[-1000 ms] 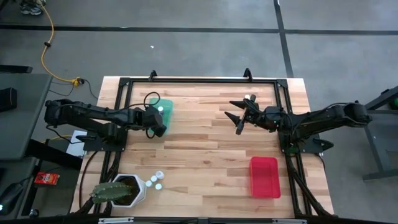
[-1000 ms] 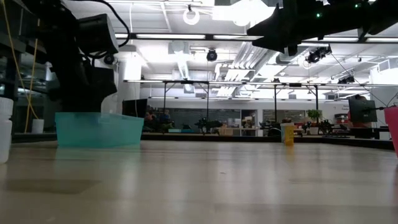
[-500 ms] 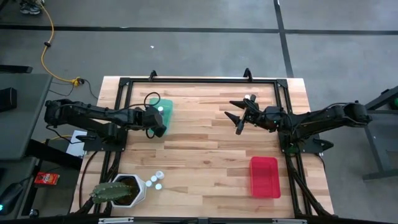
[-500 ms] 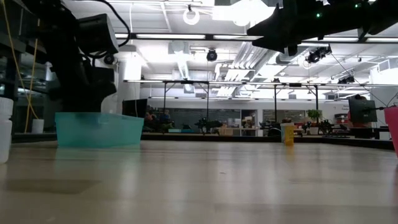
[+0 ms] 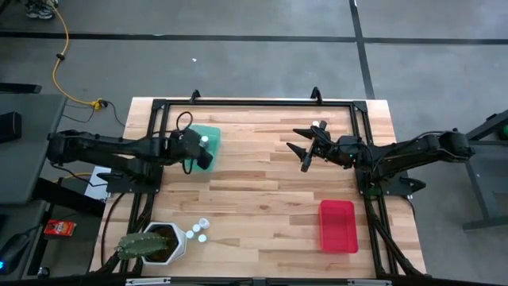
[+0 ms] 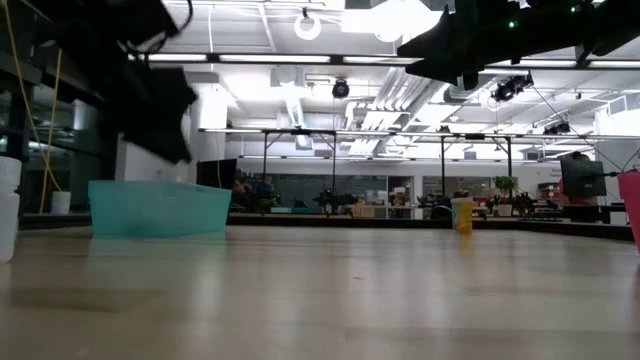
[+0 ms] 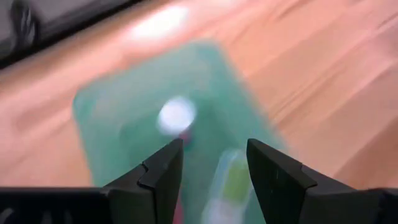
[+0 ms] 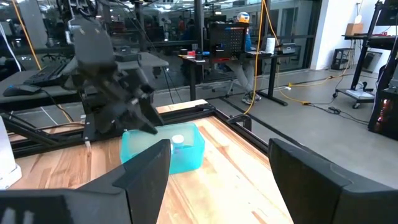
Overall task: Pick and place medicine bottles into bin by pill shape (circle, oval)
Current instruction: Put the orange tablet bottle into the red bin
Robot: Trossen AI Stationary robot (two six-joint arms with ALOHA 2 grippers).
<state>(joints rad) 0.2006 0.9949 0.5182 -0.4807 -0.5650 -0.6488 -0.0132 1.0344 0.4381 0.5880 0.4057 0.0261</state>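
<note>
Both arms are built of dark, near-black segments joined by thicker rounded joints, each mounted on a black frame at its side of the table, and a thin black cable is looped above the wrist of the left arm. The left gripper (image 7: pixel 211 171) is formed of two matte black fingers (image 7: pixel 163 176) with bevelled, angular faces and squared tips rising from a flat black bar. The right gripper (image 8: pixel 217 177) is made of the same dark angular fingers (image 8: pixel 148 169), which are seen from above as slim pointed prongs (image 5: pixel 305 148) at the 9 o'clock end of a chunky wrist block.
</note>
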